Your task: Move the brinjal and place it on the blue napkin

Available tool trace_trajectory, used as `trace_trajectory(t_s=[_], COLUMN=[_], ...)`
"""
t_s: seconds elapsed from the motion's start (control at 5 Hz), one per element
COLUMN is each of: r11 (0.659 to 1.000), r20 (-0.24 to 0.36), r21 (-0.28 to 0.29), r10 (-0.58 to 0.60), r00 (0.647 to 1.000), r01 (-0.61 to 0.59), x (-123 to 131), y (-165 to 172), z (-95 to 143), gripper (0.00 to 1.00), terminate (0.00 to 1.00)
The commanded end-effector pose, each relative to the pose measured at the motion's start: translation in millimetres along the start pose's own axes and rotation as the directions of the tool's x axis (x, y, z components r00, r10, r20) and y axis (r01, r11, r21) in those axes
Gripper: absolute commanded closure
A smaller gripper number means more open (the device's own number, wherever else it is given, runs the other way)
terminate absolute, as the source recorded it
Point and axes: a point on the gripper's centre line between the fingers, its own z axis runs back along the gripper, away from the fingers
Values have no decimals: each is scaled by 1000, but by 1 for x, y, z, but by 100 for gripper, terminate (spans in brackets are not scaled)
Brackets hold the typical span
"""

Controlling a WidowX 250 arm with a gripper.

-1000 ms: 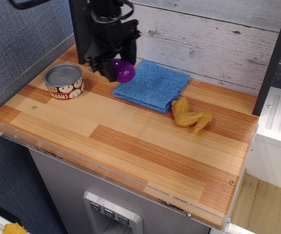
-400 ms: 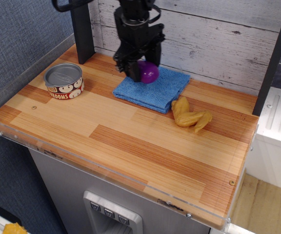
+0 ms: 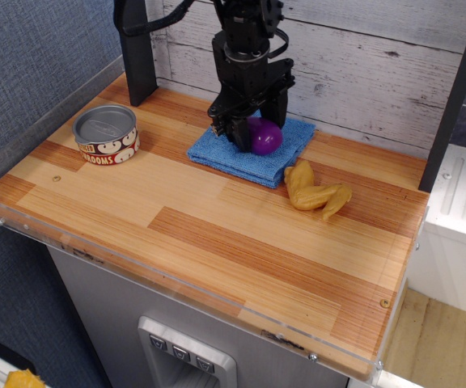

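Observation:
The brinjal (image 3: 265, 137) is a glossy purple toy; its green cap is hidden by the gripper. It sits low over the middle of the blue napkin (image 3: 223, 153), touching or nearly touching the cloth. My black gripper (image 3: 255, 129) comes down from above and is shut on the brinjal. The napkin lies flat at the back of the wooden table, partly covered by the gripper and brinjal.
A tin can (image 3: 105, 134) with a red label stands at the left. A yellow-tan toy chicken wing (image 3: 314, 192) lies just right of the napkin's front corner. A black post (image 3: 136, 52) rises at the back left. A white plank wall (image 3: 379, 65) backs the table.
My gripper has carried the brinjal rightward from beside the napkin's left edge to over its middle, and has come down toward the cloth.

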Motion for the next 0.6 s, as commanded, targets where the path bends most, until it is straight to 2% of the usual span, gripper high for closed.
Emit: trace_trajectory(t_s=[0.0, 0.2, 0.4], r11=[997, 998, 997], r20=[22, 62, 58], r21=[-31, -22, -37], r10=[-64, -50, -59], r00=[998, 997, 997], r01=[65, 52, 61], x=[-3, 1, 3], y=[-16, -16, -16], z=[16, 25, 40], gripper=[0, 0, 0], terminate=[0, 0, 0])
